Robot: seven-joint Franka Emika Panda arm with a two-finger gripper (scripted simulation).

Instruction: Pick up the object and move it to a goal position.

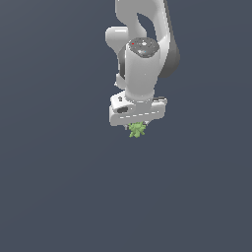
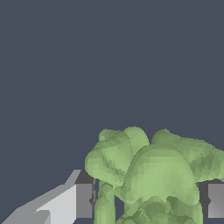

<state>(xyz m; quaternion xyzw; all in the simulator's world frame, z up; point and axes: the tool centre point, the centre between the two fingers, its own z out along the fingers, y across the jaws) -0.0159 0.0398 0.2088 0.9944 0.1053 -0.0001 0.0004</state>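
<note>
Under the white hand in the exterior view, the gripper (image 1: 137,126) pointed straight down over plain dark grey ground (image 1: 59,197), the light-green lumpy object (image 1: 137,130) protruding just below it; fingers mostly hidden. No edge of the ground showed.

Wrist view: the object (image 2: 153,175) sat between the two grey fingertip pads (image 2: 84,200), both touching its sides — gripper clenched on it.

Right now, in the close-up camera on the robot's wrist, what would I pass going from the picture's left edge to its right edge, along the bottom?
Light grey finger → green lumpy object → other grey finger. The object sits between the two fingers; everything above is plain dark background.
</note>
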